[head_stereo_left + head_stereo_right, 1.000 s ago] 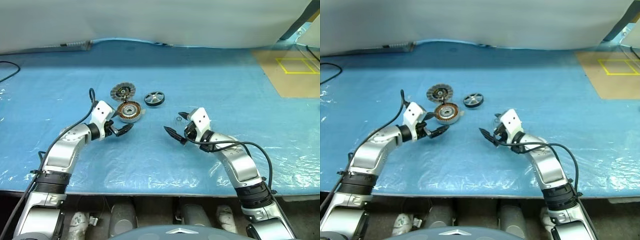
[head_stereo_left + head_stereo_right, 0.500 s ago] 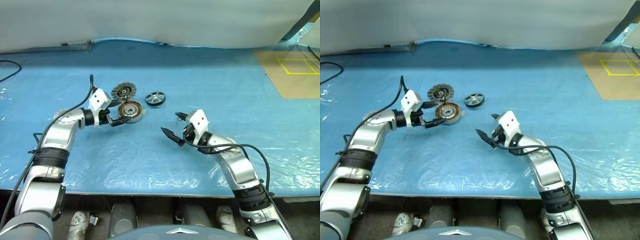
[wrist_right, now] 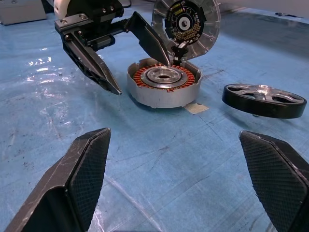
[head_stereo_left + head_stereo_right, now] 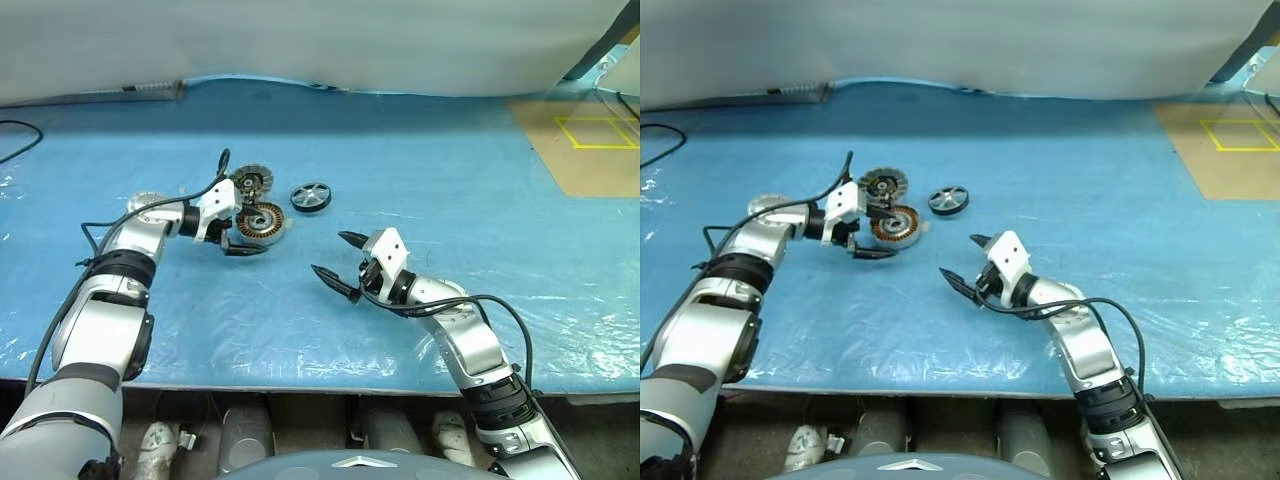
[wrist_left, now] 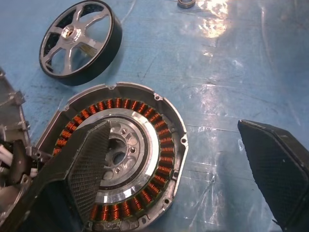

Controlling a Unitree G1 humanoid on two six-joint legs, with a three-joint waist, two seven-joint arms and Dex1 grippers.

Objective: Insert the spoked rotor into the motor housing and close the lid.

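Note:
The motor housing [image 4: 262, 218], a short drum with copper windings, sits left of centre on the blue sheet. Behind it the lid [image 4: 248, 182] stands tilted up on edge, face toward me. The spoked rotor [image 4: 310, 196] lies flat just right of them, apart from both. My left gripper [image 4: 243, 228] is open at the housing's left side, with one finger [image 5: 82, 179] over the windings and the other [image 5: 280, 174] off to the side above the sheet. My right gripper [image 4: 335, 258] is open and empty, nearer me and right of the housing, pointing toward it [image 3: 164, 87].
A small metal ring [image 5: 186, 3] lies on the sheet to the right of the rotor and nearer me. A brown board with a yellow tape square [image 4: 590, 140] is at the back right. A black cable [image 4: 15, 140] runs at the far left. The blue sheet [image 4: 450, 200] spreads wide to the right.
My left gripper has rolled and swung in from the left to the housing; one finger now reaches over its windings. The right gripper has drifted slightly toward me and left.

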